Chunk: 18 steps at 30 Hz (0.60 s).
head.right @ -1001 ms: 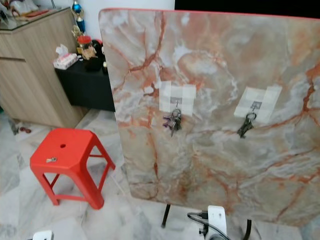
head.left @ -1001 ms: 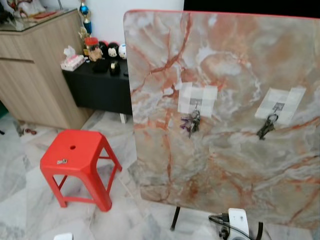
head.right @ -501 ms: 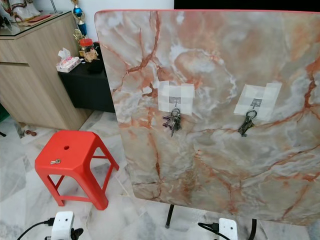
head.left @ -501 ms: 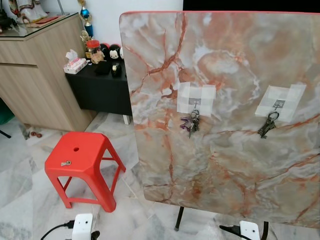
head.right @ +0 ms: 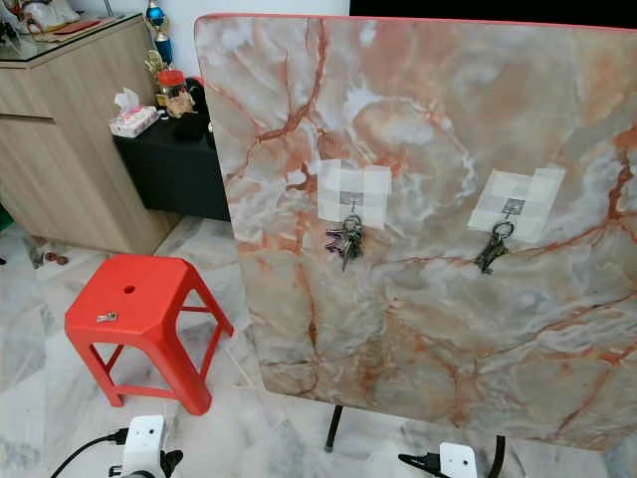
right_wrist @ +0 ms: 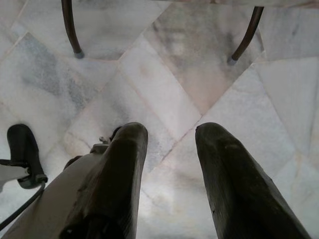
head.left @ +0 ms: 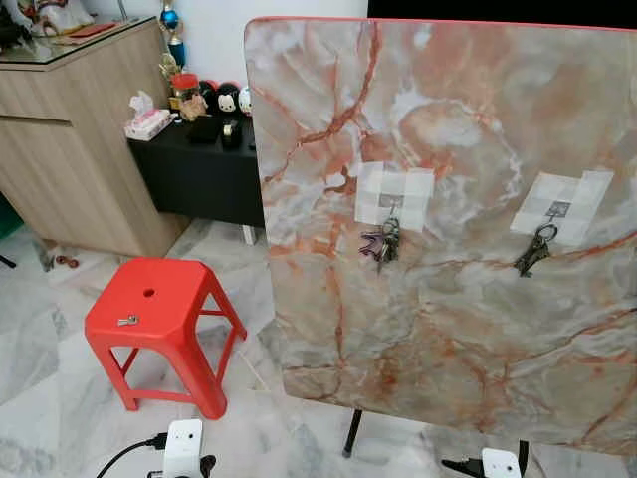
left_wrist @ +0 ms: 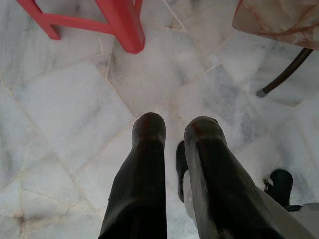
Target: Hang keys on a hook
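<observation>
1. The left hand hangs low over the marble floor, fingers slightly apart, grasping nothing.
2. The right hand hangs likewise, released and empty.
3. A small key lies near the front left corner of the red stool; its details are hard to make out.
4. Two key bunches hang from taped hooks on the upright marble board, whose right edge is cut off.

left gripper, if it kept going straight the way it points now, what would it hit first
Most likely the marble floor. The left gripper points down at bare tiles, with the red stool's leg farther on and off its line. Depth is hard to judge.
</observation>
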Tool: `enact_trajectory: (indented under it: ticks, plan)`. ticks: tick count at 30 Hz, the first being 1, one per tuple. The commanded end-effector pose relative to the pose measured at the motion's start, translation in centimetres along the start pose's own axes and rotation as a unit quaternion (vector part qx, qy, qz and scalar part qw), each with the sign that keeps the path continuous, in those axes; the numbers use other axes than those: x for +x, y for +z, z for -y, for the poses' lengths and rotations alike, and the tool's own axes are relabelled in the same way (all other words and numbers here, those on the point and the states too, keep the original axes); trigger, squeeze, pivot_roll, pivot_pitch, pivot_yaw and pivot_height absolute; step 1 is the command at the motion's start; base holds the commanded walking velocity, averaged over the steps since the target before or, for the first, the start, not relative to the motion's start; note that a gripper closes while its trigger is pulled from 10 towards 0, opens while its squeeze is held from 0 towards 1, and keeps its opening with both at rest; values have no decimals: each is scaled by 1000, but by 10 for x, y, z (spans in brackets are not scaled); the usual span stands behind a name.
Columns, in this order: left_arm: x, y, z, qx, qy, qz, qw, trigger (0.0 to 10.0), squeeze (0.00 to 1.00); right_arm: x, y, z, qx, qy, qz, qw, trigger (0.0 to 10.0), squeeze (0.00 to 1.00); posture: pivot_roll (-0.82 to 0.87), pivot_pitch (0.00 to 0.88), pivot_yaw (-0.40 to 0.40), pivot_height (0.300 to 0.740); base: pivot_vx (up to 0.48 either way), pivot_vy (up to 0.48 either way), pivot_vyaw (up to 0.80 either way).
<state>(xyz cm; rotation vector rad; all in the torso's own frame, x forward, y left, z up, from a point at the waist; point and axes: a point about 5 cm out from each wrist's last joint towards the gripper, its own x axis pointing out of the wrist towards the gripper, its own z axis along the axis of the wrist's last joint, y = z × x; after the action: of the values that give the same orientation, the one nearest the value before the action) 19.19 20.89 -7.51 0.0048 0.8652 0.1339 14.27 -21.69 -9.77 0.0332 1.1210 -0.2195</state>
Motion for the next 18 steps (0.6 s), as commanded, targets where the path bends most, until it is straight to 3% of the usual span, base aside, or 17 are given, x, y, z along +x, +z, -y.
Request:
enact_trajectory:
  ticks: [1,6,7,9,18]
  plan:
    - [0,-5,6,11,-1,-15,1000,10000,0,-1,-8,-3,12,0,-7,1000,10000,0,90,0,19,740,0,0,0]
    - [1,0,13,11,2,-14,1000,10000,0,-1,-15,-6,4,6,-12,1000,10000,0,105,0,21,740,0,0,0]
    - [-6,-19,-11,9,13,-22,1000,10000,0,-2,-15,-5,-1,9,-11,1000,10000,0,117,0,14,740,0,0,531]
    - [-10,-29,-23,8,19,-24,999,10000,0,-1,-14,-4,-4,8,-11,1000,10000,0,138,0,8,740,0,0,666]
    - [-12,-34,-21,2,23,-30,999,10000,0,-2,-19,3,1,6,-10,1000,10000,0,148,0,-16,740,0,0,800]
